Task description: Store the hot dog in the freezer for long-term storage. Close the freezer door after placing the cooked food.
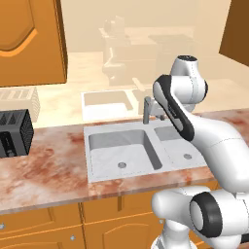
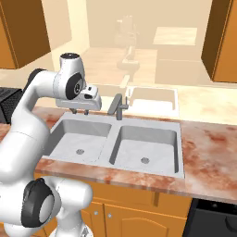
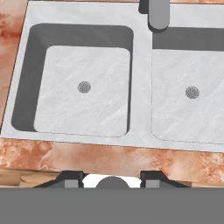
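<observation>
claw: parted, holding nothing | sink: pale marbled double rectangular basins | countertop: mottled reddish stone

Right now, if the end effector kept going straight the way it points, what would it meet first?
Probably the sink: the end effector points down over its left basin, empty, near the front rim. Depth is unclear, but nothing lies between.
</observation>
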